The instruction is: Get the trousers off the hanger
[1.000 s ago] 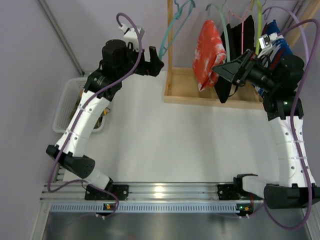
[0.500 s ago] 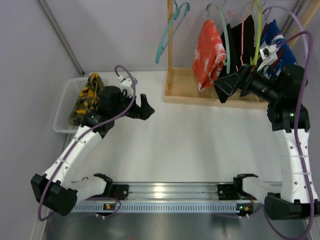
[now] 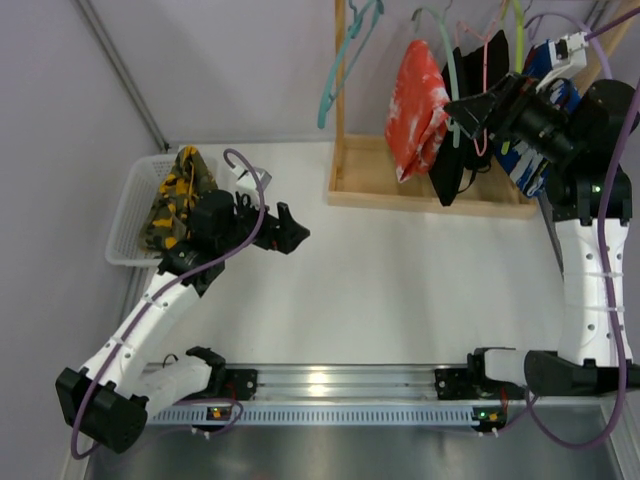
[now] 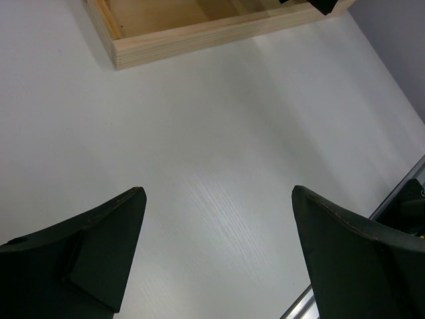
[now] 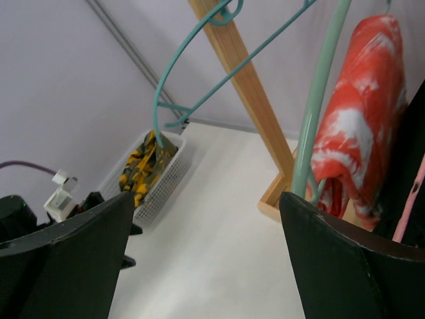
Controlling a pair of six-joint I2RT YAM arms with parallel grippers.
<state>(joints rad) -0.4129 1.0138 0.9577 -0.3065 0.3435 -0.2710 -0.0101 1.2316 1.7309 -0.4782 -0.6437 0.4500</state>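
1. The desk [image 3: 400, 290] carries one wooden rack [image 3: 430, 195] at its far side and one white basket [image 3: 125, 225] at its far left.
2. Two arms are at work. A second ago the left arm [image 3: 150, 300] was up by the rack. Now it has dropped back over the desk just beside the basket, its jaws wide apart and holding nothing.
3. The right arm [image 3: 585, 260] is still level with the middle of the hanging clothes. Its jaws gape wide and are empty too, with the mint hanger just beyond the right finger in its wrist view.
4. I count three pairs of trousers. The camo pair [image 3: 172, 200] lies in the basket, off its hanger, so I take that one as done. The red pair [image 3: 420, 95] and the black pair [image 3: 455, 165] hang side by side on the rack.
5. A blue patterned cloth [image 3: 528, 172] hangs half hidden behind the right arm. I cannot tell what it is.
6. I can make out five hangers: a bare teal hanger [image 3: 345, 60], the mint hanger [image 3: 452, 70] under the red pair, a pink hanger [image 3: 487, 60] by the black pair, a lime hanger [image 3: 517, 25], and a lavender one at the right.
7. To my eye the right arm is lining up the next pair, though I cannot say whether it is the red or the black.
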